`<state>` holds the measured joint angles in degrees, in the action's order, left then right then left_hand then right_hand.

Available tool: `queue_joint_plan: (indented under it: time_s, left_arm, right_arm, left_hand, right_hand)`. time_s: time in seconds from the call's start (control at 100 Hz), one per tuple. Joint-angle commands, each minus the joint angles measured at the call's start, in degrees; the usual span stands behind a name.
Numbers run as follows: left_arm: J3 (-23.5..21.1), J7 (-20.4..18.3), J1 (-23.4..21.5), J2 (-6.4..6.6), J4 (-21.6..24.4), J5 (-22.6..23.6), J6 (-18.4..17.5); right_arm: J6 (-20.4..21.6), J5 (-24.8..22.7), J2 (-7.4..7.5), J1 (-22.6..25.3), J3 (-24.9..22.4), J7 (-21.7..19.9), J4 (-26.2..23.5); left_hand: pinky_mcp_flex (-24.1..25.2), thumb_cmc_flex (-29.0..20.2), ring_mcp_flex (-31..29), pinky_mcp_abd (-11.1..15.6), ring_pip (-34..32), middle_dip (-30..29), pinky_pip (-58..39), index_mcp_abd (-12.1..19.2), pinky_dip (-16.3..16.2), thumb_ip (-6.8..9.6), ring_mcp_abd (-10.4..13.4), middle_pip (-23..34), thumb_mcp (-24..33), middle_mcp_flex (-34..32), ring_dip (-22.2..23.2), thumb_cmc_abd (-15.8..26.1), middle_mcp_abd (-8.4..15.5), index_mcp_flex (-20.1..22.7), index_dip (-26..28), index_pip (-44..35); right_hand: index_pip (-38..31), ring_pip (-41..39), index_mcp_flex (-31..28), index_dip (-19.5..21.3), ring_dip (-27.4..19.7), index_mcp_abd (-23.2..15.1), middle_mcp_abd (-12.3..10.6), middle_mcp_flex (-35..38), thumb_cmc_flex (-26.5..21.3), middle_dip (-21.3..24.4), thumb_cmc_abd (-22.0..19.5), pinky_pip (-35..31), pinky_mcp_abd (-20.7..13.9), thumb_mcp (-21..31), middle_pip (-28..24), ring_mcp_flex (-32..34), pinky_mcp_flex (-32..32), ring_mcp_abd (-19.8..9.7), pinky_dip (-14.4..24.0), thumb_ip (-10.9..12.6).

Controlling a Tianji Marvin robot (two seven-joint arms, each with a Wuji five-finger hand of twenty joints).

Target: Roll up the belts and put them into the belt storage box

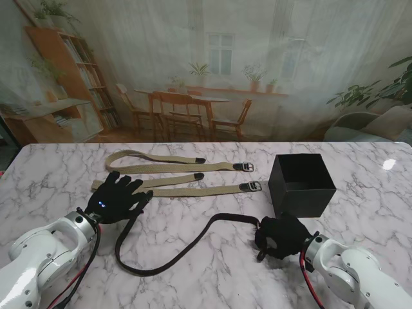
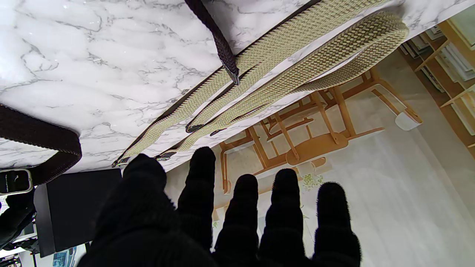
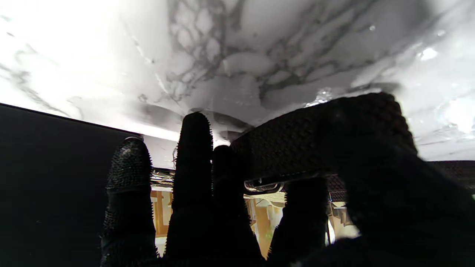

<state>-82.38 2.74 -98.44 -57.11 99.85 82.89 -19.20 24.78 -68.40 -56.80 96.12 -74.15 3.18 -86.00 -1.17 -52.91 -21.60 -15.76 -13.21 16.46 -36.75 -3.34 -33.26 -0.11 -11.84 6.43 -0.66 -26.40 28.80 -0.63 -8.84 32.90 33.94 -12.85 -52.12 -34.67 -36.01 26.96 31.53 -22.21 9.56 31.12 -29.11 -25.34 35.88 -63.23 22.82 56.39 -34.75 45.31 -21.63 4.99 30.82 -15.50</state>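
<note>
Beside the black box (image 1: 301,185), right hand (image 1: 281,235) pinching dark belt (image 1: 174,256) end, left hand (image 1: 118,198) spread.

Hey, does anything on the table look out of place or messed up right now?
Nothing looks damaged or spilled. The black woven belt sprawls in a loose curve, unrolled, one end at the right robot hand. Two beige woven belts lie flat beside the black square storage box, which looks empty. The left robot hand is open.
</note>
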Motion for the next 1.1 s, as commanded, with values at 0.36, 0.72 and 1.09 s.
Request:
queue_joint_plan:
  time_s: [0.36,0.72,1.09]
  left_arm:
    - [0.3,-1.1,0.0,-0.01,-0.3,-0.2,-0.1]
    - [0.2,-1.2,0.0,0.00,-0.3,-0.3,-0.3]
    - [1.6,-1.8,1.5,-0.18,0.0,-1.9,-0.7]
  right_arm:
    - [-1.9,3.8,-0.91,-0.1,1.7,-3.3,1.2]
    - [-2.3,5.4,-1.47,-1.4,3.4,1.1,3.6]
    - [-1.3,2.8,-1.55,-3.9,6.2,10.7,7.9]
  left_hand:
    - [1.1,-1.0,-0.7,-2.2,0.7,0.6,1.9,-0.7,0.7,-1.11,-0.5,-1.1,-0.8,1.5,-0.2,1.1,-1.0,0.9,0.7,-0.5]
    - [1.1,-0.9,-0.7,-2.2,0.7,0.6,1.9,-0.8,0.7,-1.13,-0.6,-1.1,-0.8,1.5,-0.2,1.2,-1.0,1.0,0.7,-0.5]
    - [1.0,-0.9,-0.7,-2.1,0.7,0.6,2.0,-0.8,0.7,-1.09,-0.5,-1.1,-0.8,1.6,-0.2,1.2,-1.0,1.0,0.6,-0.4]
  right_hand:
    - [-16.2,26.8,-13.8,-10.4,-20.1,8.7,7.6,-15.7,3.4,12.8,0.0,13.8,5.8,3.1,13.5,-13.2,8.6,7.6,-9.9,0.3]
    - [-18.4,17.8,-1.3,-8.8,-13.9,5.4,-8.4,20.2,0.7,0.0,-2.7,9.3,2.4,0.0,-4.0,-1.4,6.0,-1.0,-12.0,-0.2]
    - [13.4,9.1,8.4,-16.4,-5.9,8.0,-14.8,48.9,1.8,-2.1,-5.5,-2.8,-6.8,5.8,-5.8,16.0,-3.5,-9.5,-6.6,7.8]
